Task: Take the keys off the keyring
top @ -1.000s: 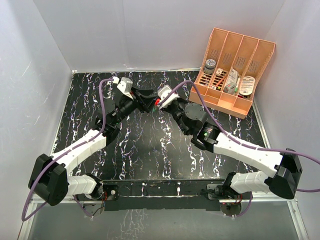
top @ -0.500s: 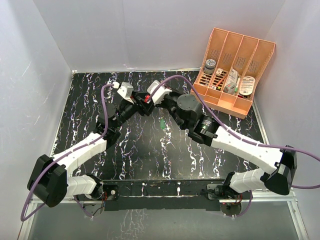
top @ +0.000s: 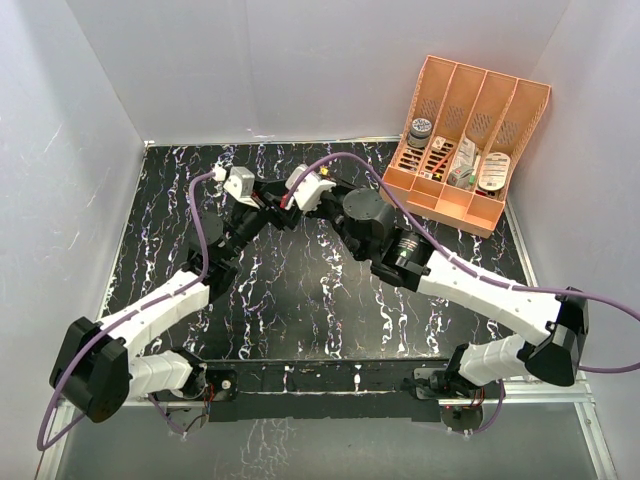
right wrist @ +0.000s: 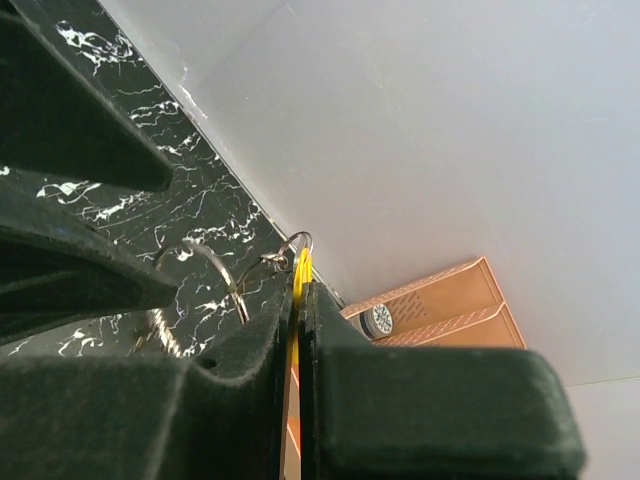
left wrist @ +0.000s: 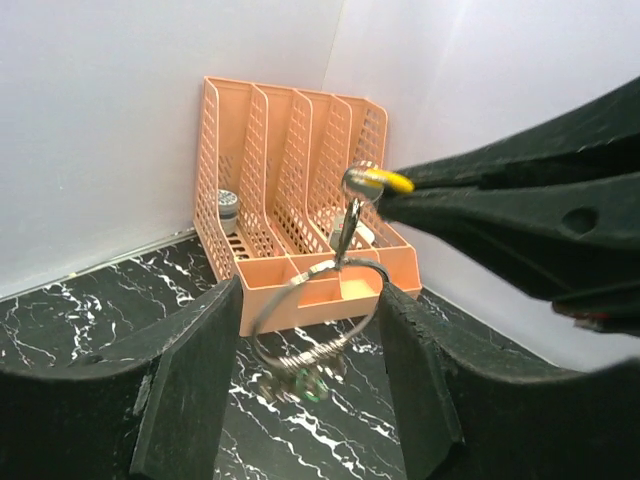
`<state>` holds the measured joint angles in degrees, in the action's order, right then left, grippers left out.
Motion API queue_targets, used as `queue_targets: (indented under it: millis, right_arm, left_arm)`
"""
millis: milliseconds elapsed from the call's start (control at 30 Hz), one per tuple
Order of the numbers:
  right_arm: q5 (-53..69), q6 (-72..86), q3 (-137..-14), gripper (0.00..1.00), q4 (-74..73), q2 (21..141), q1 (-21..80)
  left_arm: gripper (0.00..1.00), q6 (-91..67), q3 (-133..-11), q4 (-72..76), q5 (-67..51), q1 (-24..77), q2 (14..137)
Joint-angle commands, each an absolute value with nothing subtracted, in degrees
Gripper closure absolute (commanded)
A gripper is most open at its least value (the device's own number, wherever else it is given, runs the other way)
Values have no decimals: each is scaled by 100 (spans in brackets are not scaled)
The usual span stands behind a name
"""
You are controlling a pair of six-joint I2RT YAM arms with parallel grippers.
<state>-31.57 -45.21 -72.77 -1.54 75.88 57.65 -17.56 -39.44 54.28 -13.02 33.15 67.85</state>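
The right gripper [left wrist: 402, 196] is clenched on the yellow key [left wrist: 388, 181], pinching its head at the fingertips; from the right wrist only a yellow sliver shows between the closed fingers [right wrist: 262, 335]. A small metal ring and link join the key's head to the keyring [left wrist: 268, 300], which sits tilted above the table [left wrist: 80, 320], between the left gripper's [left wrist: 312, 300] fingers. It hangs loosely there; that gripper is part open and does not grasp it. A blurred green key [left wrist: 314, 391] shows just below the ring; whether it hangs or lies, I cannot tell.
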Motion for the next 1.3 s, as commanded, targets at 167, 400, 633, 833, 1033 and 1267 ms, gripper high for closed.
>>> queue_targets:
  millis: [167, 400, 633, 833, 1033, 1267]
  right_arm:
    - [-3356, -4627, -7485, 100, 386, 7663, 5861]
    - [-3344, -4599, -7504, 100, 383, 7665, 5924]
    - [-3354, -4553, -7515, 100, 404, 7651, 5946]
    - [-3410, -4548, -7504, 100, 491, 7680, 5959]
    - [-3425, -4522, -7541, 100, 488, 7716, 5980]
    - [-3426, -4474, -7553, 100, 439, 7699, 6028]
  left_arm:
    - [44, -1790, -4015, 5734, -972, 3414, 6539]
    - [44, -1714, -4051, 5872, -1121, 3479, 6770]
    - [46, -1739, -4028, 6033, -1195, 3517, 6893]
    - [46, -1771, -4022, 6287, -1104, 3592, 7014]
    - [46, -1536, -4102, 6340, -915, 3773, 7189]
    - [46, -1086, -4028, 6609, -191, 4024, 7296]
